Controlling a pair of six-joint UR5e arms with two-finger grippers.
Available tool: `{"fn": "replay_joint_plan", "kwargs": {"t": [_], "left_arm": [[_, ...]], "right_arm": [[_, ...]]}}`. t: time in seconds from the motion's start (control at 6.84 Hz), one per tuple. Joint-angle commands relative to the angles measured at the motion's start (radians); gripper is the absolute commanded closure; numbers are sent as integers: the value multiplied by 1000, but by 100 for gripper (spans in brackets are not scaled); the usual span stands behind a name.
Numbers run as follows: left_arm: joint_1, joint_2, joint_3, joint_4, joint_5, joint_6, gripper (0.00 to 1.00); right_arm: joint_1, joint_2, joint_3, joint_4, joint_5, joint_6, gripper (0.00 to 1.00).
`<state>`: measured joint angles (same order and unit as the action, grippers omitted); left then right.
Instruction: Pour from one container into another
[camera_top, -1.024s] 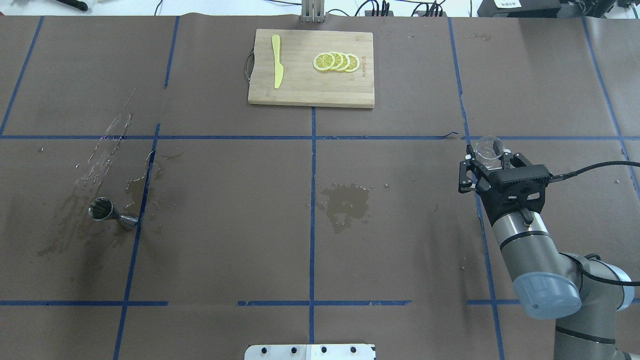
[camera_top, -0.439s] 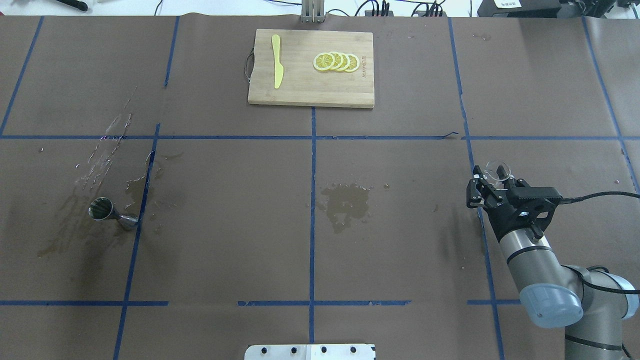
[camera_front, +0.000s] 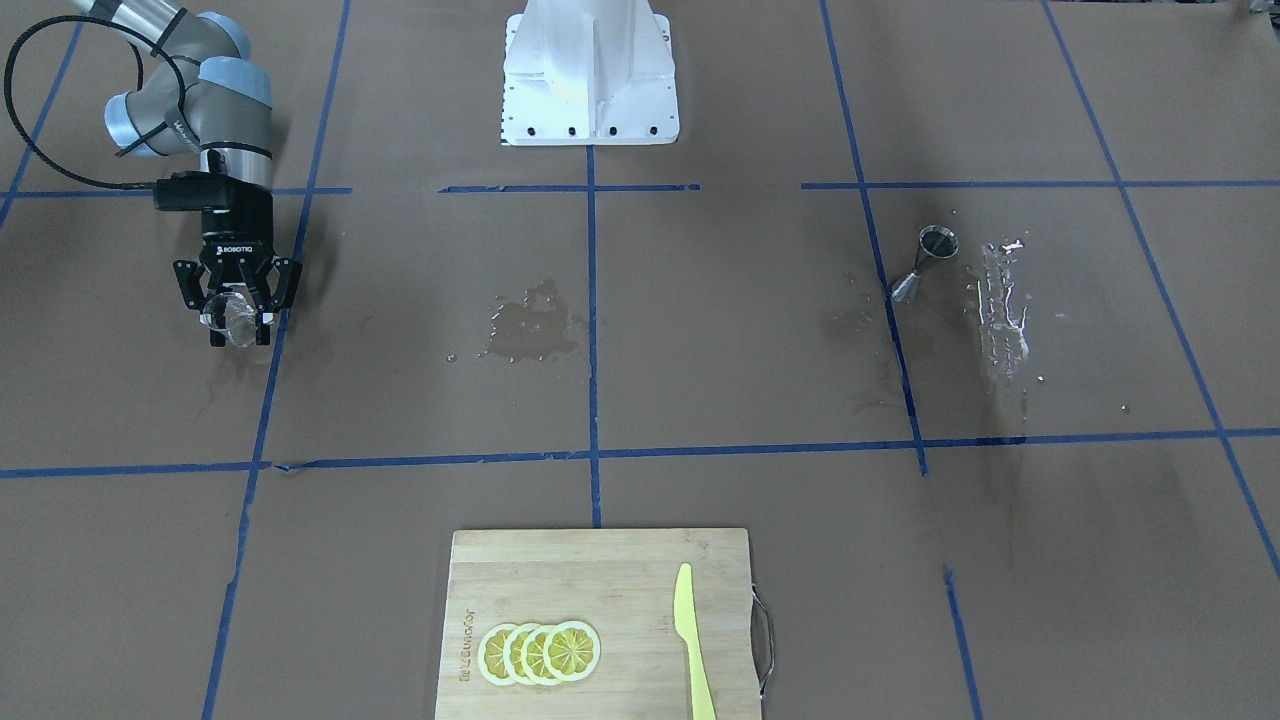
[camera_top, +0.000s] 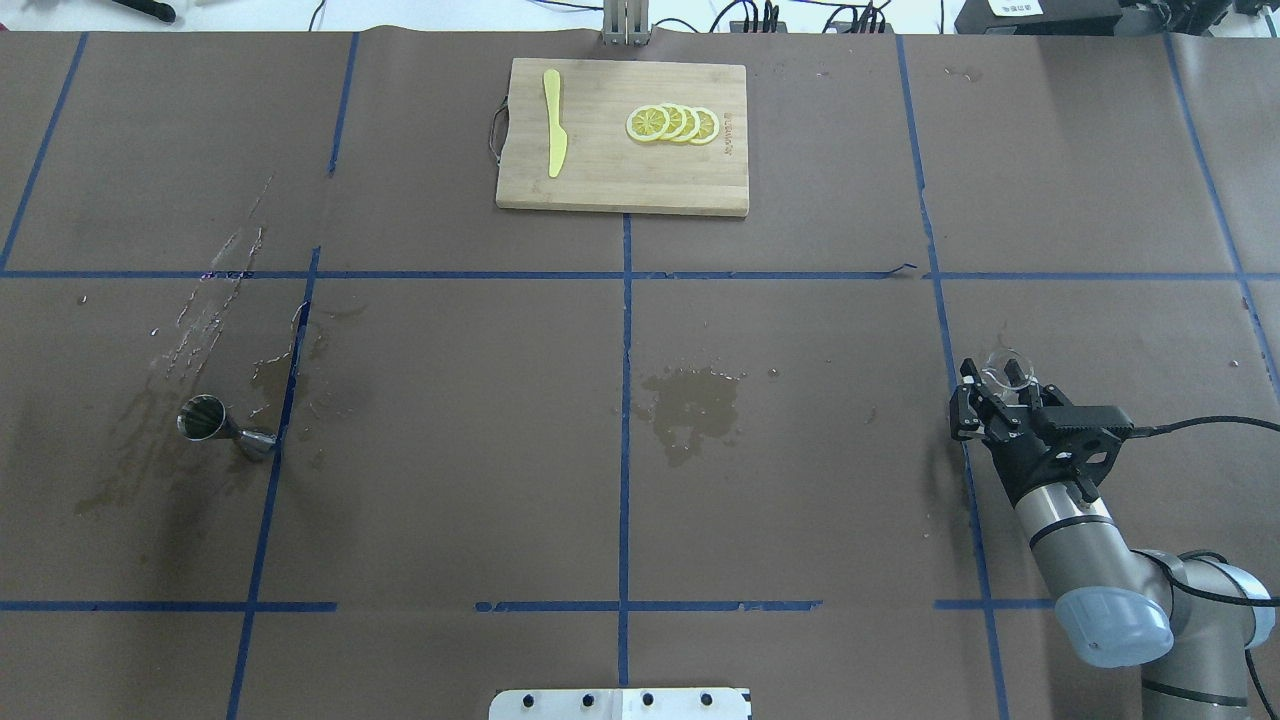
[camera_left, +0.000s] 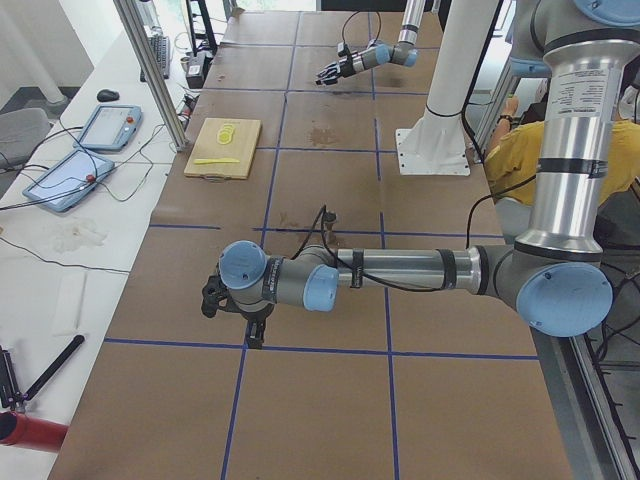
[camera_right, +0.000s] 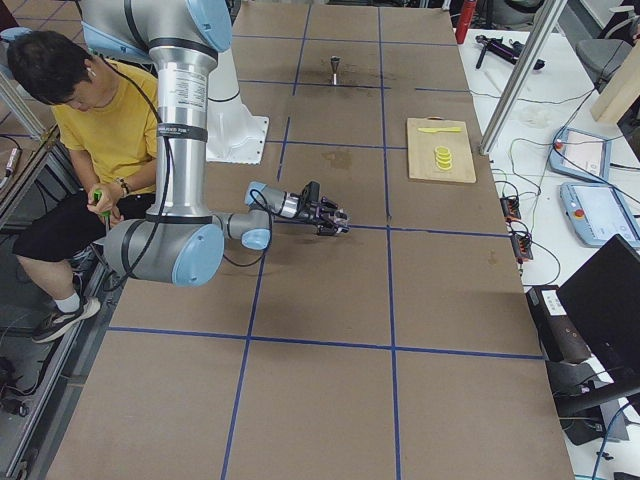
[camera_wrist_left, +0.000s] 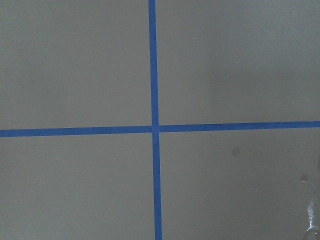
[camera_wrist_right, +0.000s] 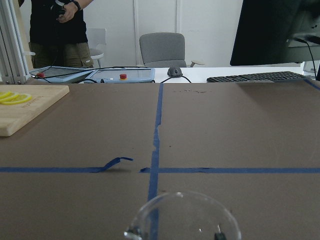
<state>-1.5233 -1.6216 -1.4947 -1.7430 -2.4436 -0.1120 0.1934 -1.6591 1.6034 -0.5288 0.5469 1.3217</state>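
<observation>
The clear glass (camera_top: 1006, 369) is at the table's right side, held in my right gripper (camera_top: 1002, 388), which is shut on it and reaches out level and low over the brown paper. From across the table the glass (camera_front: 231, 317) shows at the fingertips of that gripper (camera_front: 238, 326). Its rim (camera_wrist_right: 182, 216) fills the bottom of the right wrist view. The steel jigger (camera_top: 223, 427) stands far off at the table's left, by a blue tape line, among wet stains. My left gripper (camera_left: 254, 336) shows only in the exterior left view, pointing down, and it is open.
A wooden cutting board (camera_top: 600, 190) with lemon slices (camera_top: 672, 124) and a yellow knife (camera_top: 553, 122) lies at the far middle. A wet patch (camera_top: 692, 405) marks the centre. A seated person (camera_right: 95, 120) is beside the robot base.
My right gripper has drawn back toward the robot's side and lower, carrying the glass. The jigger has not moved.
</observation>
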Motion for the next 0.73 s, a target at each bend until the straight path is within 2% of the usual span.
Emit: {"fn": "replay_joint_plan", "kwargs": {"t": [0.0, 0.59], "left_arm": [[0, 0, 1, -1, 2, 0, 0], [2, -1, 4, -3, 0, 2, 0]], "right_arm": [[-37, 1, -14, 9, -44, 1, 100], [-58, 4, -45, 10, -65, 1, 100]]}}
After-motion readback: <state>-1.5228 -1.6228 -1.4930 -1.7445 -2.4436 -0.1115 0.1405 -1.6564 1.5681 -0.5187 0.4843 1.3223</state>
